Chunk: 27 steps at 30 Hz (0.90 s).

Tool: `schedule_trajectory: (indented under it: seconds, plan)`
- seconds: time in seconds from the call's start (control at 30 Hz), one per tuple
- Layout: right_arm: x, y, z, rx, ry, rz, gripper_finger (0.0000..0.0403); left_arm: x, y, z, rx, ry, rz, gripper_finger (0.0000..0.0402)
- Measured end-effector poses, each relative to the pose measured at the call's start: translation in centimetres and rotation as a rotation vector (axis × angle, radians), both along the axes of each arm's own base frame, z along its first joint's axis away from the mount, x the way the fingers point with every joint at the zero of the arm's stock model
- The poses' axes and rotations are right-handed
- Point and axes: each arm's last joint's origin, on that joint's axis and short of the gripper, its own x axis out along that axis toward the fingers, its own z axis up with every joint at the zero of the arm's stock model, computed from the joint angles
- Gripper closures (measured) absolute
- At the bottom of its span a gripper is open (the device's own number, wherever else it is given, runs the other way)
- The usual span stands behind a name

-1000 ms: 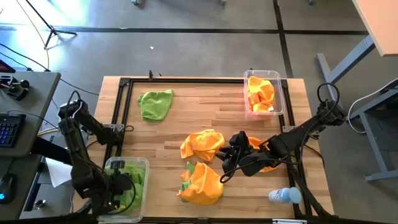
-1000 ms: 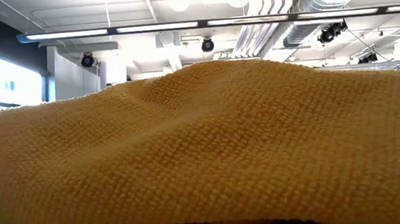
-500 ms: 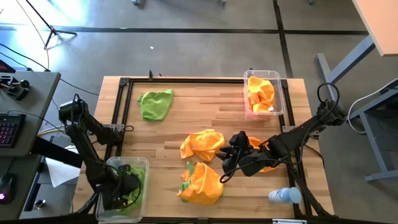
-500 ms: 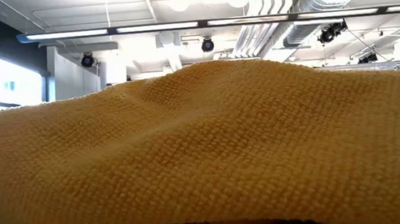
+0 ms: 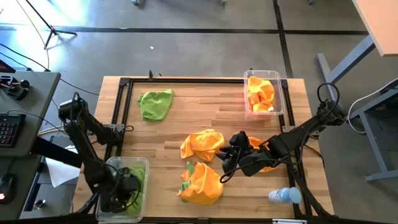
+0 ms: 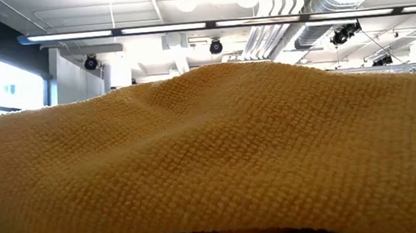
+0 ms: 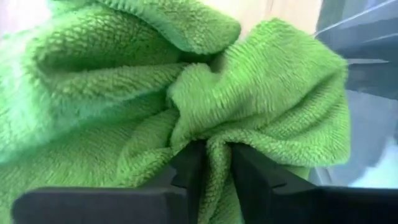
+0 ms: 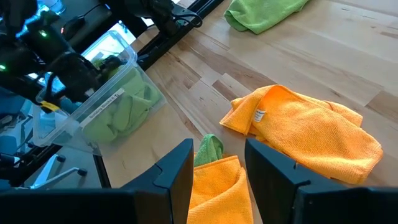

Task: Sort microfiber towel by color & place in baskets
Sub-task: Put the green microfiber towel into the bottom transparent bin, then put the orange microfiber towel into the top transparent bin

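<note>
The left gripper point(image 5: 127, 188) is down inside the near-left basket point(image 5: 142, 163), and in its wrist view the two dark fingers point(image 7: 186, 165) stand a little apart with a fold of green towel point(image 7: 211, 112) bunched between them. Whether they are clamped on that fold or just letting go of it, I cannot tell. The right gripper point(image 5: 229, 163) hangs high over the middle of the desk point(image 5: 199, 118), between two orange heaps, its fingers point(image 8: 177, 171) apart and holding nothing.

The towels look light, soft and floppy, with a nubbly pile that should grip well; they will sag and trail when lifted, so a pinch on a raised ridge or a corner probably serves better than a flat press. One orange towel point(image 5: 203, 144) lies crumpled just beside the right gripper. A second orange towel point(image 5: 203, 184) lies nearer the front edge with a bit of green peeking from under it, so a pinch there could drag both colours along. A loose green towel point(image 5: 155, 103) lies well apart at the far left of the desk. The far-right basket point(image 5: 279, 93) already holds orange cloth.

The left arm is folded steeply, elbow raised, wrist plunged down into its basket. The right arm reaches in high and long from the right edge, wrist nearly level, pointing towards the left side.
</note>
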Motion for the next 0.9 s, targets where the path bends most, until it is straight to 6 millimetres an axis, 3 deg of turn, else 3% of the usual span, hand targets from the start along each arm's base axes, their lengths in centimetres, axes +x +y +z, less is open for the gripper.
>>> schedule_trajectory:
  seconds: [0.33,0.67,0.9]
  plan:
    - [-0.1,0.0,-0.1,-0.005,0.014,0.003,0.0263,-0.5,1.2,4.8,-0.058,-0.018,0.018,0.0296]
    - [-0.4,-0.4,-0.5,-0.068,0.051,-0.029,0.0263,-1.4,3.5,9.3,-0.151,-0.11,-0.015,0.0318]
    - [1.0,-0.7,-2.6,-0.125,0.129,-0.063,0.0263,-1.8,5.6,11.4,-0.149,-0.26,0.012,0.0342]
